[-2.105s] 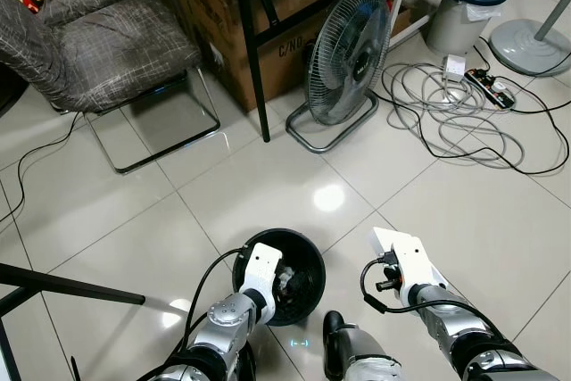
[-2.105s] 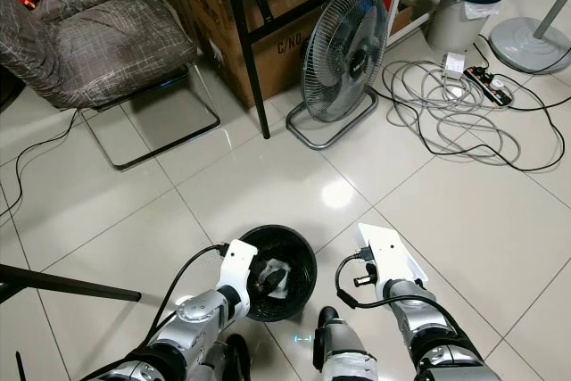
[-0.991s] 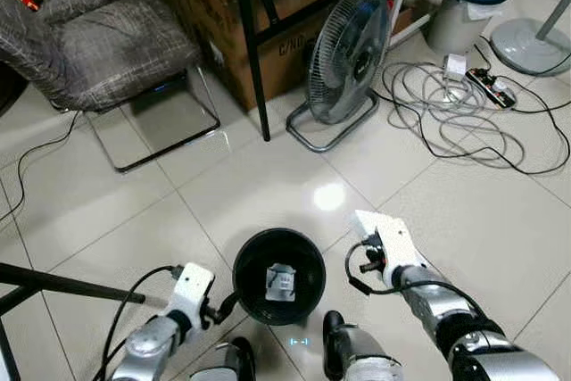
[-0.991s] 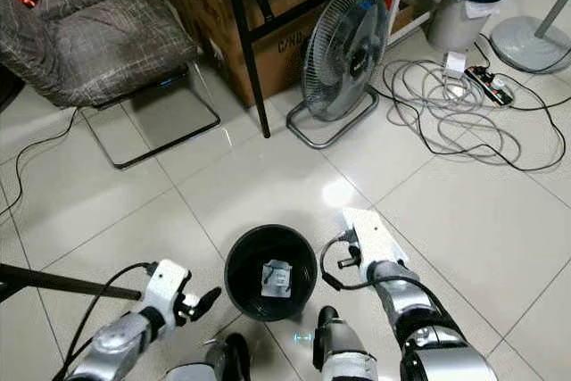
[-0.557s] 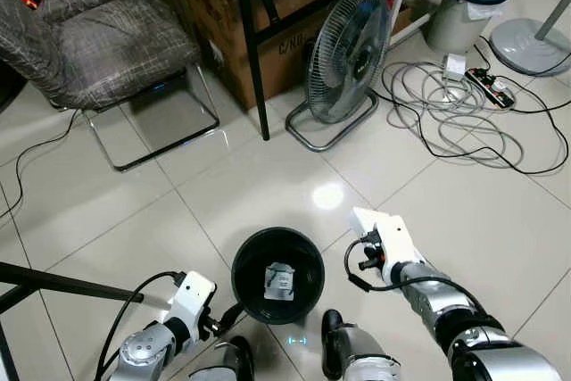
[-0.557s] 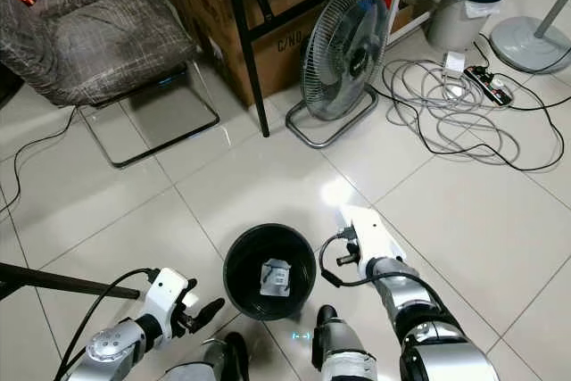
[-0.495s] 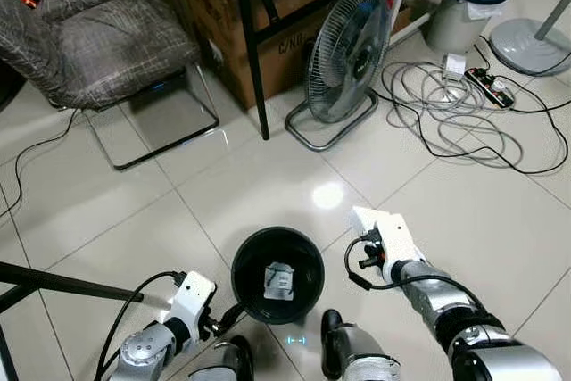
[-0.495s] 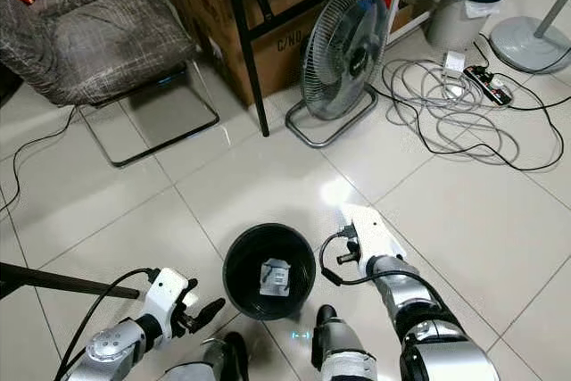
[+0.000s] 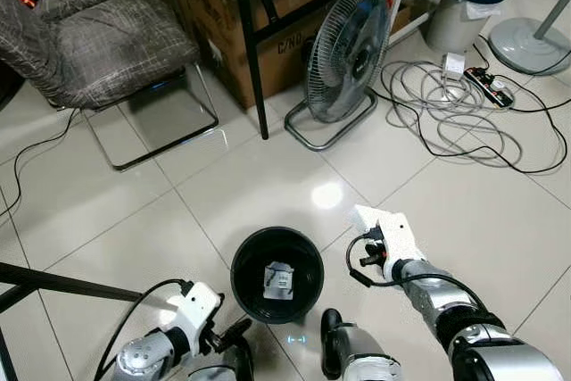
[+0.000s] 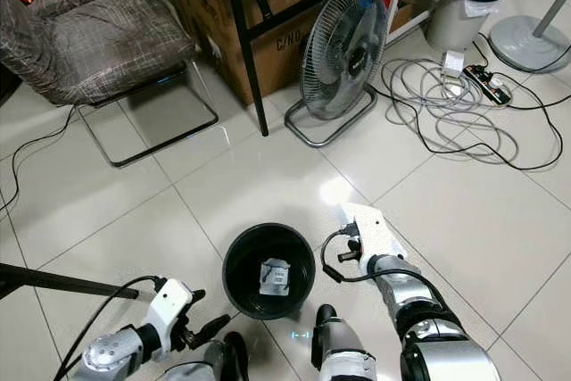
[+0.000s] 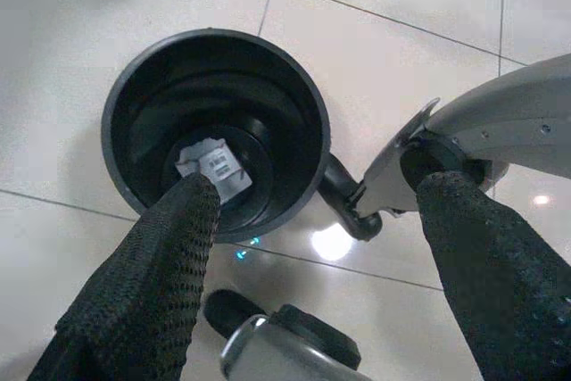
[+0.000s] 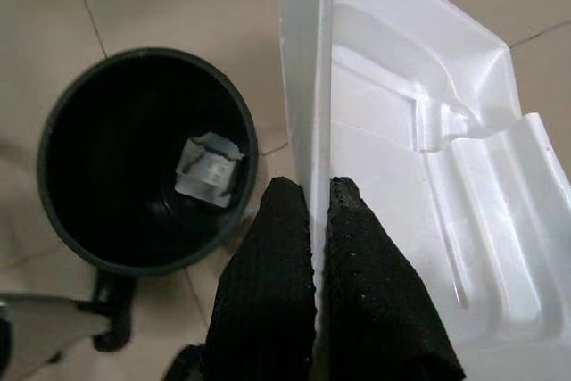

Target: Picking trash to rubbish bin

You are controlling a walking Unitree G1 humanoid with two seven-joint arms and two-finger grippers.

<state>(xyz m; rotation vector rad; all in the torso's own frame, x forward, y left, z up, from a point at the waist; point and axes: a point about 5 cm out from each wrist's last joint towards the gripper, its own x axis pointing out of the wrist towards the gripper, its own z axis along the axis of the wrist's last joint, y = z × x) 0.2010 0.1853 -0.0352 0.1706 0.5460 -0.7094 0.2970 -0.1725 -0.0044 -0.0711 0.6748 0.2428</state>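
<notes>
A round black rubbish bin (image 9: 243,260) stands on the tiled floor just ahead of me, with a crumpled white paper (image 9: 278,280) lying on its bottom. My left gripper (image 11: 318,186) hangs low, left of the bin near the lower edge of the eye view. It is open, with its fingers (image 9: 234,332) spread wide and nothing between them. My right gripper (image 12: 318,189) is shut on the edge of a white moulded plastic tray (image 12: 410,176). It holds the tray just right of the bin's rim (image 12: 53,131).
A standing fan (image 9: 346,55) and a black-legged table with a cardboard box (image 9: 268,33) are ahead. A grey chair (image 9: 107,42) stands far left. Tangled cables (image 9: 446,104), a power strip (image 9: 491,86) and a blue-lidded pedal bin (image 9: 464,6) lie far right. A black bar (image 9: 71,285) crosses the floor at left.
My left gripper has pulled back from over the bin to the lower left, leaving the paper inside. The right gripper with the tray has shifted slightly forward and toward the bin.
</notes>
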